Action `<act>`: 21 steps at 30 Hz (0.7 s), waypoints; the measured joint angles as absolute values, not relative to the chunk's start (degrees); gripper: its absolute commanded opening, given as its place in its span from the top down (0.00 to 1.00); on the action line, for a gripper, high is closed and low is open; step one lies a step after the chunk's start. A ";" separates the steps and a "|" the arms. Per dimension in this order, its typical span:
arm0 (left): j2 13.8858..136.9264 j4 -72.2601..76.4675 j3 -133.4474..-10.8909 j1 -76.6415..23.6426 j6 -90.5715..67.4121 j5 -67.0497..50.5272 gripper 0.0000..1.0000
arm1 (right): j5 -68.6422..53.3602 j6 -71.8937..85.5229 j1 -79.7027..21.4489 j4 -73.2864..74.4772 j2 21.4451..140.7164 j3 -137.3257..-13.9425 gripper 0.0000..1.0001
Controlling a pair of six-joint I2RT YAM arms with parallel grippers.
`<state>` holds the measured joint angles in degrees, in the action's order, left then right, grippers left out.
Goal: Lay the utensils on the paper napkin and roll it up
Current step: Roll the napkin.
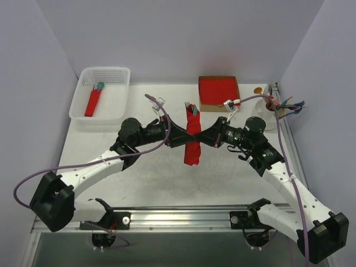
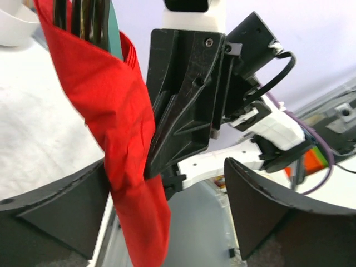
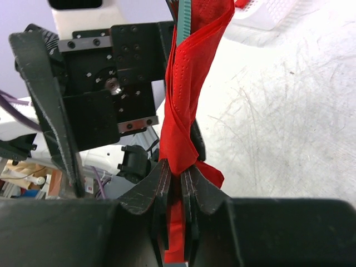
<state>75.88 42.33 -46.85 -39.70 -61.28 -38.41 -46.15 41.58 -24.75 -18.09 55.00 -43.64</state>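
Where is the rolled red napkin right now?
From above, the paper napkin is mid-table, pinched by the right end effector, the open left end effector beside it.

The paper napkin (image 1: 193, 139) is bright red and rolled into a narrow, loosely creased tube, with one flap sticking out near its middle. It is held in the air above the table's centre. The right gripper (image 3: 177, 183) pinches it at mid-length. The utensils (image 2: 83, 22), slim and dark grey, stick out of the far end with thin fork tines showing. A teal strip sits beside them.
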 measured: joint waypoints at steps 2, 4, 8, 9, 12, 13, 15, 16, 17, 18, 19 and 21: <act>73.73 38.79 -46.85 -39.70 -59.07 -37.32 0.06 | -45.12 41.52 -24.75 -17.58 54.92 -44.12 1.00; 71.13 34.24 -46.85 -39.70 -56.03 -35.42 0.04 | -43.44 41.30 -24.73 -16.45 54.92 -45.32 1.00; 66.17 23.33 -47.00 -39.81 -49.52 -29.87 0.02 | -39.72 40.73 -24.73 -15.07 54.92 -47.59 1.00; 65.14 20.29 -47.29 -39.92 -47.62 -27.86 0.02 | -38.83 40.69 -24.73 -14.81 54.96 -47.99 1.00; 63.22 10.81 -49.71 -41.58 -42.09 -20.47 0.03 | -35.33 40.75 -24.73 -14.09 55.16 -48.47 1.00; 63.05 8.21 -50.81 -42.68 -40.42 -17.74 0.03 | -34.17 40.86 -24.73 -13.76 55.22 -48.47 1.00; 62.89 3.53 -52.95 -45.71 -37.47 -12.14 0.03 | -31.73 41.21 -24.73 -13.06 55.44 -48.47 1.00; 62.94 1.45 -54.02 -47.42 -36.07 -9.34 0.03 | -30.59 41.50 -24.73 -12.82 55.59 -48.47 1.00; 63.02 -0.45 -55.07 -49.30 -34.79 -6.79 0.03 | -29.47 41.67 -24.73 -12.67 55.75 -48.47 1.00; 63.24 -2.24 -56.23 -51.16 -33.41 -3.92 0.03 | -28.32 41.85 -24.77 -12.49 55.90 -48.47 1.00; 63.70 -3.66 -57.47 -52.82 -32.10 -1.32 0.03 | -27.33 41.98 -24.80 -12.32 56.05 -48.47 1.00; 65.34 -6.24 -60.38 -56.31 -29.71 4.03 0.04 | -25.74 42.04 -24.84 -12.08 56.31 -48.47 1.00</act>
<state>65.34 -6.24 -60.38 -56.31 -29.71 4.03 -25.74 42.04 -24.84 -12.08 56.31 -48.47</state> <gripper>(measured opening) 0.969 0.098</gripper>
